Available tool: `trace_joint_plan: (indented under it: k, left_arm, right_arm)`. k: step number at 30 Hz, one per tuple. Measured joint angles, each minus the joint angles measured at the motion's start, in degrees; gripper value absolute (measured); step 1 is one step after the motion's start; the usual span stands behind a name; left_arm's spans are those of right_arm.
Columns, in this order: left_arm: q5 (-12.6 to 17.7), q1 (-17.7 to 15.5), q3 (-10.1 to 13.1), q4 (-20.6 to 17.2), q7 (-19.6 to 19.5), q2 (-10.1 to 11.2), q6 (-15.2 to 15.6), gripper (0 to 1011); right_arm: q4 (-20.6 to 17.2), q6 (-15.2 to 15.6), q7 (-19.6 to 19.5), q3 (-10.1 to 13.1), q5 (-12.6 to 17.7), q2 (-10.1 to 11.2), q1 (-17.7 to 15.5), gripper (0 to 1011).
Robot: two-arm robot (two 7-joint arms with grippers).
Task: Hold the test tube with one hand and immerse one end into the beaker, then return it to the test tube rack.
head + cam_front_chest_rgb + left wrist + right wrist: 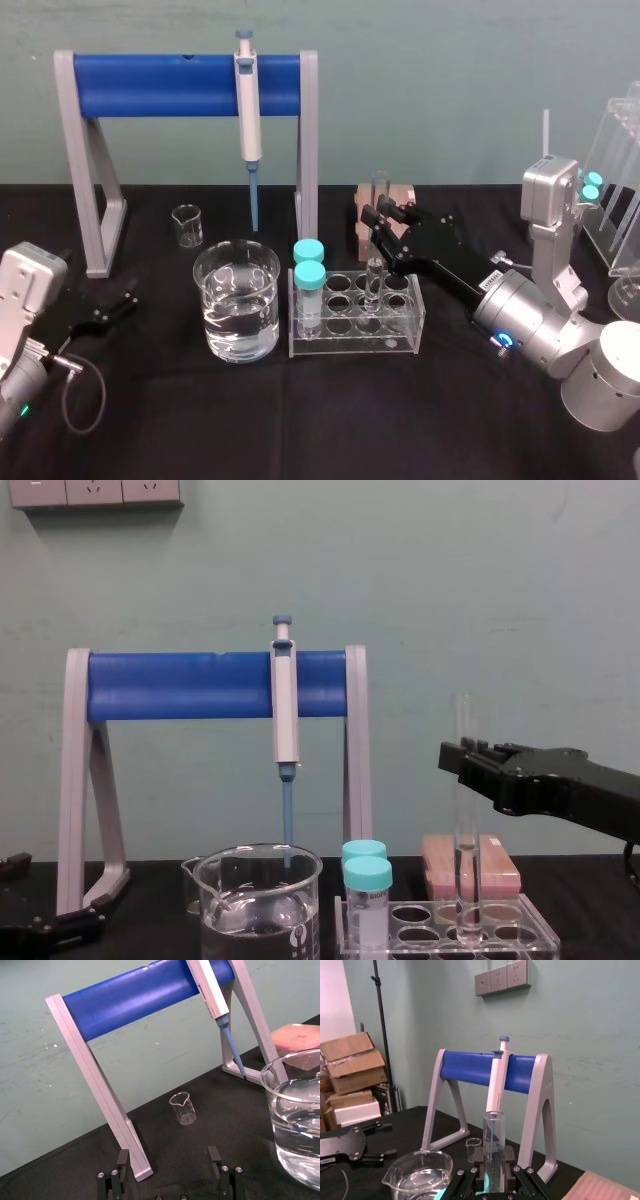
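The test tube stands upright with its round bottom down in a hole of the clear test tube rack. My right gripper is shut on its upper part, and the rim rises above the fingers. From the chest view the test tube reaches down into the rack, with the right gripper coming in from the right. The beaker of clear liquid stands left of the rack. My left gripper rests open on the table at far left, its fingers holding nothing.
Two teal-capped tubes fill the rack's left end. A grey and blue stand with a hanging pipette is behind the beaker. A small beaker, a pink box and a clear holder sit further back.
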Motion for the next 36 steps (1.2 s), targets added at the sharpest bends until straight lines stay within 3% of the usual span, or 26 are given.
trace_joint_plan:
  k: [36]
  left_arm:
    - [0.0,0.0,0.0,0.0,0.0,0.0,0.0,1000]
  right_arm:
    - [3.35,1.09,0.72,-0.5,-0.1,-0.78,0.26,224]
